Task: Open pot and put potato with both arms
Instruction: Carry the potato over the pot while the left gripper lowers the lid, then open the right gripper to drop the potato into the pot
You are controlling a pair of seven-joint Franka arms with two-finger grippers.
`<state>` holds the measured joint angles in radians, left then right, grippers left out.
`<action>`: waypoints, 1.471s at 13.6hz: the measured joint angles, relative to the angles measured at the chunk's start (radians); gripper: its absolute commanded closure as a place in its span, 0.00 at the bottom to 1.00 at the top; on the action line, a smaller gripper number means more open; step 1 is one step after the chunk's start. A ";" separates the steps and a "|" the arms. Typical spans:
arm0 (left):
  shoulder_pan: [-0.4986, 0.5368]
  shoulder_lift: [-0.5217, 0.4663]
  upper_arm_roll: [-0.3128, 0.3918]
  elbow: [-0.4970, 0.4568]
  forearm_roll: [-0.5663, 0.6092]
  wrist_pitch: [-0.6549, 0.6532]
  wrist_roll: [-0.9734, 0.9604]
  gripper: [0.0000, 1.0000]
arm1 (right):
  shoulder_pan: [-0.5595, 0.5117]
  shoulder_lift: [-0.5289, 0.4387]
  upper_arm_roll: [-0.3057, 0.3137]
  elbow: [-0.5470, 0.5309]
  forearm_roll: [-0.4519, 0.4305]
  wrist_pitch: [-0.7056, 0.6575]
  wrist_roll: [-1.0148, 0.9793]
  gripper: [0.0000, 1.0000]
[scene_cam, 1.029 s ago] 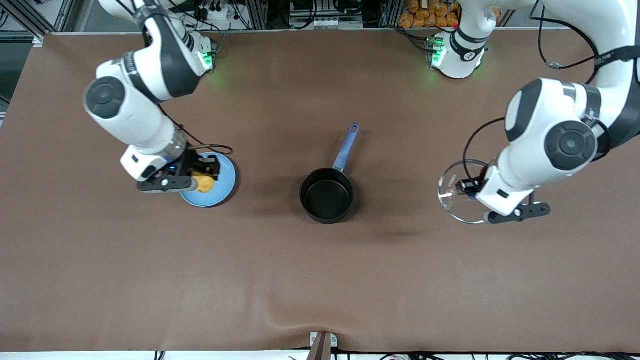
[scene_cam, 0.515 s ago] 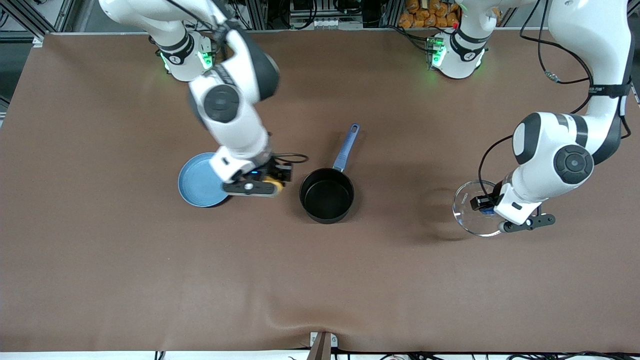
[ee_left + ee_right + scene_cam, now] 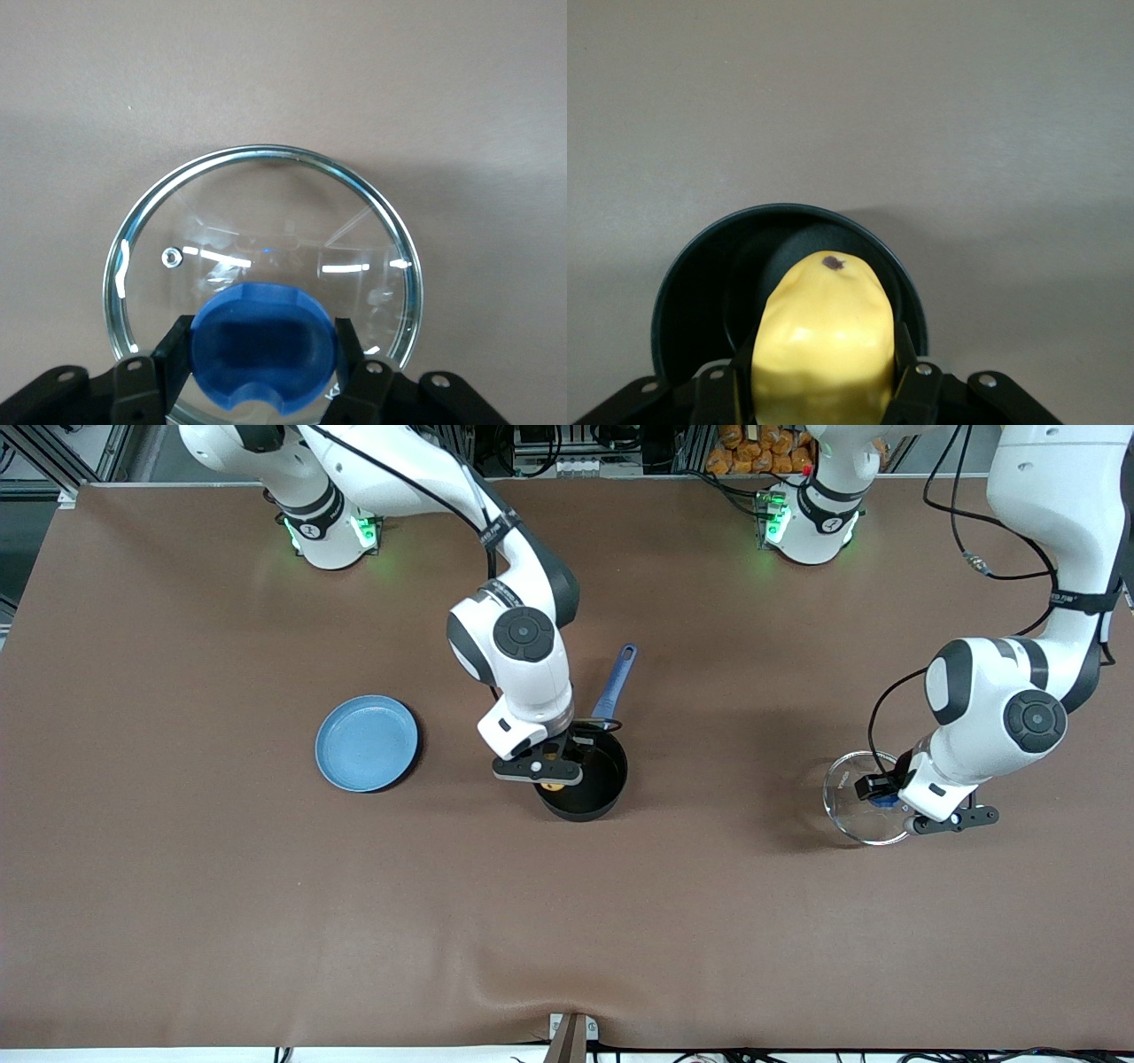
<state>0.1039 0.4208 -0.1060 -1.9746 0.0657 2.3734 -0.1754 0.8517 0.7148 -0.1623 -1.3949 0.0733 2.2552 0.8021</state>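
Observation:
The black pot with its long blue handle stands open at mid-table. My right gripper is over the pot's mouth, shut on the yellow potato. In the right wrist view the potato sits between the fingers above the pot. My left gripper is shut on the blue knob of the glass lid, low over the table toward the left arm's end. The lid shows in the left wrist view.
A flat light-blue plate lies bare toward the right arm's end of the table, beside the pot. Brown cloth covers the table, with open room nearer the front camera.
My right gripper lifted the potato off the plate and carried it across to over the pot. My left gripper moved the lid a little farther from the pot and lower.

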 measured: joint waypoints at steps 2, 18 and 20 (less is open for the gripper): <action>0.017 0.031 0.000 -0.008 0.000 0.032 0.031 1.00 | 0.005 0.028 -0.003 0.001 -0.001 0.052 0.000 0.99; 0.019 -0.100 -0.025 0.221 0.000 -0.280 0.109 0.00 | 0.046 0.166 -0.020 0.013 -0.001 0.204 0.022 0.03; 0.019 -0.125 -0.029 0.338 0.000 -0.439 0.141 0.00 | 0.046 0.166 -0.021 0.015 -0.001 0.204 0.022 0.03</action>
<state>0.1230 0.2958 -0.1354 -1.6371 0.0657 1.9343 -0.0342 0.8975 0.8811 -0.1828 -1.3803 0.0723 2.4588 0.8243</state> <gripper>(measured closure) 0.000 0.031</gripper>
